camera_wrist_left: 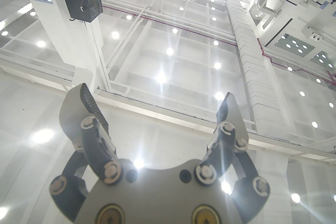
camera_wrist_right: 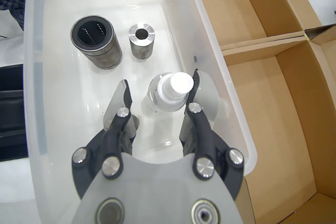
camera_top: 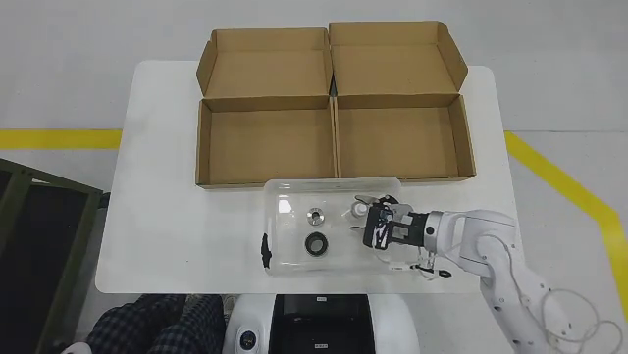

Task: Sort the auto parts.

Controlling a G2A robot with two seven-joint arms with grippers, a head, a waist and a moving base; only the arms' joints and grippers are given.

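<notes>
Probably light and slick: pinch the bottle gently below its white cap, between the right gripper's open jaws.

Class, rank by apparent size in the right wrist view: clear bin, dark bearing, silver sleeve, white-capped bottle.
1. clear bin
2. dark bearing
3. white-capped bottle and silver sleeve unranked: the bottle stands nearer the camera.

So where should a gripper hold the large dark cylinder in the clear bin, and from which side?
Best from above, probably: the large dark cylinder stands upright in the clear bin, bore facing up. Clamp its round outer wall, on the two sides not facing the small metal sleeve, which stands close beside it.
</notes>
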